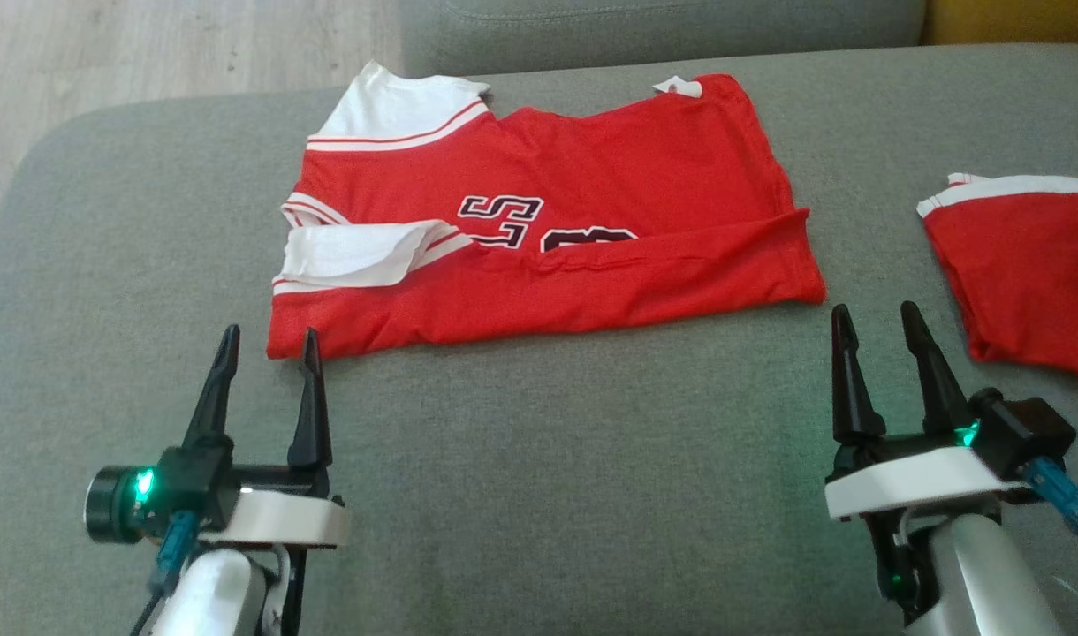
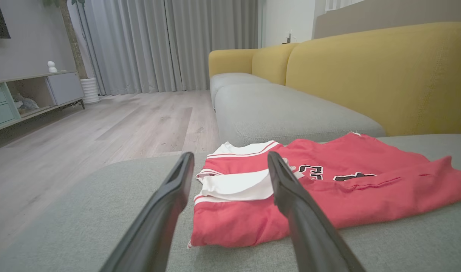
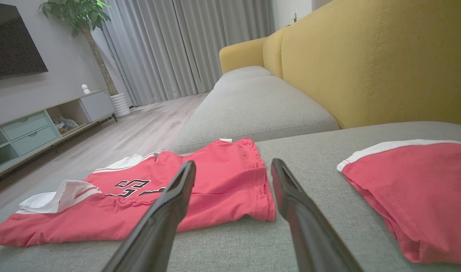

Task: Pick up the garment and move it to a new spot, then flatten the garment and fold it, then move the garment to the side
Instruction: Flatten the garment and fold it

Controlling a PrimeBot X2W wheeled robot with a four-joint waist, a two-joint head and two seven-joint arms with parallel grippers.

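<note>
The garment lies on the grey seat cushion in front of the robot. It is a red jersey with white striped sleeves, stretched out crosswise with its sleeves towards the robot's left. Its near long edge is turned up over the front, so the fold hides the lower part of the dark lettering. One white sleeve is folded in across the left end. From the left wrist and the right wrist it looks flat apart from that raised fold.

The left jaws are released and hold nothing. Their two dark fingers point at the jersey's near left corner, and the inner tip sits right at the hem — I cannot tell whether it touches. The right jaws are also spread wide and empty, with their fingers just beside the near right corner, over bare cushion.

A second red piece with white trim lies apart on the robot's right on the same cushion. The yellow sofa back rises behind, and pale wooden floor shows off to the left.
</note>
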